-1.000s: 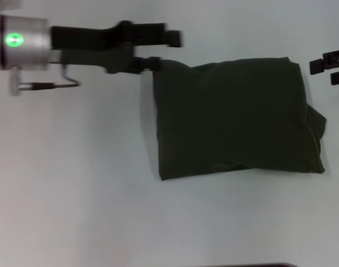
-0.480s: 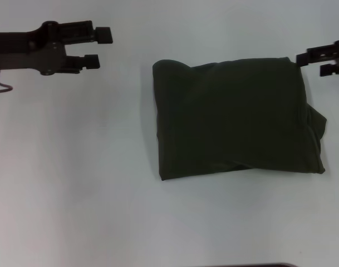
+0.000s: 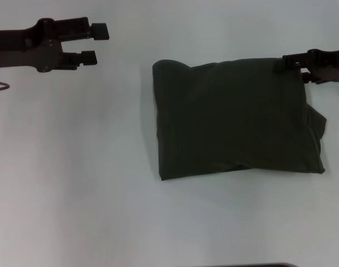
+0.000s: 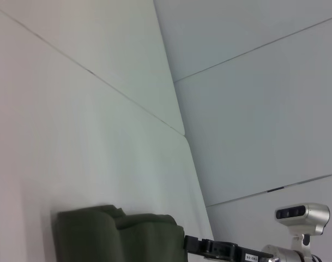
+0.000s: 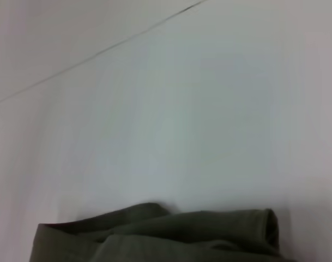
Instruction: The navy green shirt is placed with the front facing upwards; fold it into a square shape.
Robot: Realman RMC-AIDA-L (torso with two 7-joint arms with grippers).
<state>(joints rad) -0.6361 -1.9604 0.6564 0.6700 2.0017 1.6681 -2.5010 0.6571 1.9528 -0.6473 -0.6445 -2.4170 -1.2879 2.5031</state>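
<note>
Navy green shirt (image 3: 236,119) lies folded on white table (image 3: 74,183), already near square, a bit wider than tall. Right gripper (image 3: 296,68) sits right at shirt's far right corner, touching or just above it; fingers apart, cannot tell if cloth is between them. Left gripper (image 3: 97,43) hangs well off to shirt's left, fingers apart, holding nothing. Right arm is much nearer. Small cloth lump pokes out on shirt's right side.

table (image 3: 74,194) is wide open left of and in front of the shirt (image 3: 230,119), only the right gripper (image 3: 296,67) crowds its far right corner
</note>
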